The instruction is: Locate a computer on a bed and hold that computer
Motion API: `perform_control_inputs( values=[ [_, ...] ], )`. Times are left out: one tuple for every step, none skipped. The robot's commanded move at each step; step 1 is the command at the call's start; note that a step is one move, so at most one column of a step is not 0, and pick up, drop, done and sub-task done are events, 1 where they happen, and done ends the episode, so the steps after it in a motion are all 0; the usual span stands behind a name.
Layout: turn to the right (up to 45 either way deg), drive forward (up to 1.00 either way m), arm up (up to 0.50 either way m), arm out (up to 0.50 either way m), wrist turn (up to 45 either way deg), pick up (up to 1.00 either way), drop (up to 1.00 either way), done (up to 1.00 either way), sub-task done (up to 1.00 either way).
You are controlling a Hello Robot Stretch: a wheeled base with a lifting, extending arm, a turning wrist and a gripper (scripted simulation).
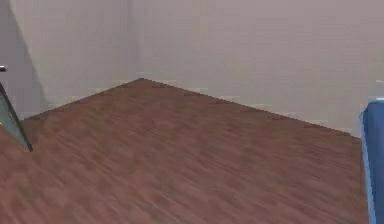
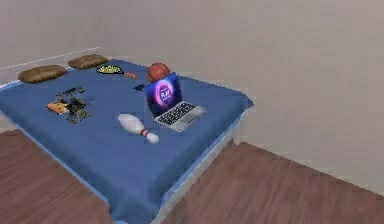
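Underfoot, floor (image 1: 180, 160): you are looking across brown wood planks that are running to a room corner in the forward view.
Walls (image 1: 250, 50): two pale, plain walls are meeting at that corner.
Bed (image 2: 100, 150): a blue-covered bed is lying across the arm side view's left and middle. A blue edge (image 1: 375, 150) is showing at the forward view's right.
Pillows (image 2: 42, 73): two brown pillows are lying side by side at the bed's far left end.
Computer (image 2: 170, 103): the laptop is sitting on the bed near its right-hand corner. Its lid is standing up and its screen is glowing blue and purple.
Bowling pin (image 2: 137, 127): a white pin is lying on its side on the cover, just beside the laptop's near left.
Ball (image 2: 158, 72): an orange ball is resting on the cover just behind the laptop's lid.
Small items (image 2: 68, 105): a dark cluster is lying on the cover well left of the laptop, too small to identify.
Gripper: you cannot tell its state from these views.
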Motion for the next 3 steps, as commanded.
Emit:
perform_control_inputs(
  values=[
    [45.0,0.0,0.0,0.0,0.0,0.0,0.0,0.0,0.0],
    [45.0,0.0,0.0,0.0,0.0,0.0,0.0,0.0,0.0],
    [12.0,0.0,0.0,0.0,0.0,0.0,0.0,0.0,0.0]
  ],
)
